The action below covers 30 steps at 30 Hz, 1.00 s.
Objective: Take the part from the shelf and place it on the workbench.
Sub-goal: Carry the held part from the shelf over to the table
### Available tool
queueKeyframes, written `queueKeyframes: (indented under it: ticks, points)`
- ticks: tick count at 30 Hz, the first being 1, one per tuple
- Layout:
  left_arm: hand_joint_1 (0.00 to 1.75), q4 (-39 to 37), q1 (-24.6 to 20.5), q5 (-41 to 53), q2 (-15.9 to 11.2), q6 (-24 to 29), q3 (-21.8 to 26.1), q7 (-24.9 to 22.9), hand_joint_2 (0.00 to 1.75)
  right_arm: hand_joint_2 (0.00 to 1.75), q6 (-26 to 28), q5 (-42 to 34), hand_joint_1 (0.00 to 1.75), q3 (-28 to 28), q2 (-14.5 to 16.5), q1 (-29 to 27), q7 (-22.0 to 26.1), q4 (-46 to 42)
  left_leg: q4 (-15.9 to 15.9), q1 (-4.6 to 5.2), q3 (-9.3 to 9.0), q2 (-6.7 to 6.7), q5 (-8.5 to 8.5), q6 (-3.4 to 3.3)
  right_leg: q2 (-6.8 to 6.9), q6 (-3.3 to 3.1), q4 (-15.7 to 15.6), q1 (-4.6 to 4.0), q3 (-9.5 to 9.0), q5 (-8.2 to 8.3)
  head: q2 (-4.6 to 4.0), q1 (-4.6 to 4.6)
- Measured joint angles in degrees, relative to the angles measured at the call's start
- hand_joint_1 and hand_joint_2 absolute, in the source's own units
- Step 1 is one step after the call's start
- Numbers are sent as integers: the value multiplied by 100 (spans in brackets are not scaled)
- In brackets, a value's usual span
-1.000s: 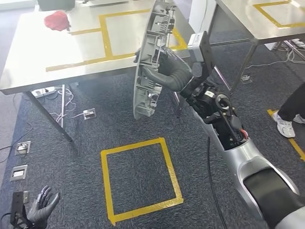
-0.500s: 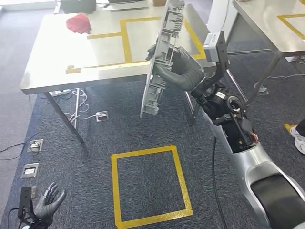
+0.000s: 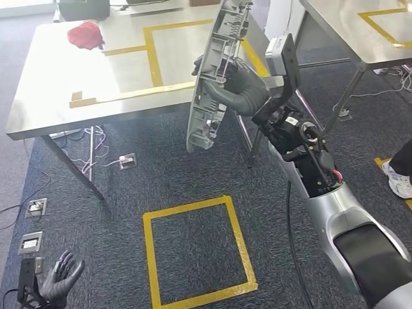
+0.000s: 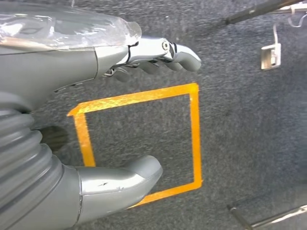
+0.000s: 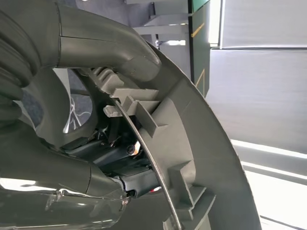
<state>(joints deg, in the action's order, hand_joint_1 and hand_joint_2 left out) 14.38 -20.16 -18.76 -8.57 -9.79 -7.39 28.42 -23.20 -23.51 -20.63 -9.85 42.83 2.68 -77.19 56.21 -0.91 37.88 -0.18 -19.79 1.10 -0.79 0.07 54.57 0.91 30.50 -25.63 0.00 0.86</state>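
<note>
Right hand (image 3: 233,84) grips the part (image 3: 214,77), a long curved grey plastic panel, held on edge near upright at upper centre of the head view, overlapping the near edge of the workbench (image 3: 58,84), not yet set down. Fingers wrap the ribbed inner side about mid-length; in the right wrist view the thumb (image 5: 108,43) lies over the part's (image 5: 203,143) rim. Left hand (image 3: 60,280) at lower left, empty, fingers loosely apart, over the carpet and its yellow tape square (image 4: 145,139). Part looks light, stiff, likely thin-walled; clips and ribs may snap. Best held mid-length on the ribs, where it balances. Red cloth (image 3: 85,33) at the workbench's upper left.
</note>
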Motion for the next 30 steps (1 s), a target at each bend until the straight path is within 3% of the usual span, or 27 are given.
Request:
queueKeyframes:
  ticks: [3, 5, 6, 8, 9, 10, 11, 12, 14, 15, 17, 20, 21, 23, 25, 26, 27, 29, 30]
  points:
    - [0, 1, 3, 11, 0, -1, 0, 0, 175, 175, 13, -1, 175, 5, -4, 11, -3, 8, -116, 19, -75, -13, -67, -100, -1, 98, -15, -14, -17, -64, 0, 11]
    - [0, 2, -5, 19, 1, -2, 0, 1, 175, 175, 34, -3, 175, 17, -17, 24, 0, 22, -140, 7, -131, -18, -106, -176, 19, 149, 162, 0, 49, -199, 0, 55]
    - [0, 3, -14, 21, 0, -4, -1, 1, 175, 175, 44, -4, 175, 24, -22, 35, 4, 32, -153, 3, -167, -18, -125, -211, 28, 161, 434, 4, 173, -332, 0, 85]
    - [0, 3, -23, 27, 4, -9, -3, 1, 175, 175, 52, -7, 175, 33, -32, 46, 8, 58, -153, 21, -231, -19, -178, -266, 36, 166, 1281, 3, 598, -641, 0, 149]
    - [0, 3, -21, 30, 9, -13, -4, 0, 175, 175, 55, -8, 175, 35, -35, 37, 8, 72, -152, 29, -266, -21, -206, -280, 36, 165, 1644, 1, 811, -716, 0, 168]
    - [0, 3, -17, 32, 13, -15, -4, -2, 175, 175, 58, -8, 175, 37, -38, 25, 5, 86, -151, 36, -307, -26, -238, -284, 36, 162, 1823, 1, 951, -684, 0, 188]
    - [0, 3, -14, 34, 16, -17, -4, -4, 175, 175, 63, -8, 175, 39, -38, 14, 3, 99, -148, 41, -354, -33, -272, -280, 37, 153, 1756, 1, 982, -529, 0, 208]
    - [0, 3, -15, 34, 17, -17, -4, -5, 175, 175, 65, -8, 175, 42, -38, 9, 3, 107, -146, 43, -407, -40, -308, -272, 37, 136, 1472, 1, 911, -277, 0, 229]
    - [0, 2, -22, 34, 21, -25, -4, -9, 175, 175, 65, -8, 175, 49, -38, 20, 5, 115, -135, 57, -493, -51, -383, -240, 37, 81, 667, -17, 633, 242, 0, 269]
    - [0, 2, -26, 34, 22, -31, -4, -11, 175, 175, 65, -8, 175, 51, -38, 33, 5, 117, -127, 67, -509, -55, -410, -219, 37, 54, 362, -30, 506, 364, 0, 281]
    - [0, 3, -29, 34, 26, -40, -4, -15, 175, 175, 66, -8, 175, 55, -38, 54, 5, 121, -118, 84, -495, -56, -430, -175, 31, 21, 124, -53, 382, 343, 0, 277]
    - [0, 4, -33, 34, 16, -42, -4, -15, 175, 175, 66, -9, 175, 59, -39, 61, 1, 126, 10, 89, -441, -39, -518, -94, 27, -25, 16, -4, 296, 290, 0, 250]
    - [0, 5, -40, 34, 8, -41, -4, -14, 175, 175, 66, -9, 175, 62, -39, 66, 2, 127, 243, 85, -331, -32, -623, -61, 31, -48, -9, 15, 259, 281, 0, 225]
    - [0, 5, -40, 33, -4, -40, -4, -14, 175, 175, 69, -8, 175, 65, -40, 73, 5, 130, 1010, 56, 97, -21, -904, -10, 37, -90, -21, 18, 215, 248, 0, 156]
    - [0, 5, -15, 33, -8, -39, -4, -14, 175, 175, 73, -8, 175, 63, -40, 67, 8, 141, 1582, 23, 503, -20, -992, 25, 32, -103, -20, 18, 176, 204, 0, 95]
    - [0, 5, -5, 34, -9, -39, -4, -14, 175, 175, 74, -8, 175, 61, -40, 63, 9, 150, 1558, 8, 561, -18, -870, 34, 26, -98, -19, 21, 145, 176, 0, 75]
    - [0, 5, -1, 34, -10, -39, -4, -14, 175, 175, 75, -7, 175, 58, -40, 60, 11, 158, 1300, -5, 499, -16, -646, 35, 20, -87, -15, 24, 106, 143, 0, 60]
    - [0, 5, -9, 34, -15, -39, -4, -14, 175, 175, 75, -5, 175, 56, -40, 64, 21, 167, 470, -12, 170, -1, -164, 20, 13, -38, -3, 19, 30, 63, 0, 29]
    - [0, 5, -12, 34, -17, -37, -4, -15, 175, 175, 80, -3, 175, 58, -40, 77, 26, 170, 147, -4, 31, 4, -47, 0, 10, -4, 6, 9, 10, 26, 0, 15]
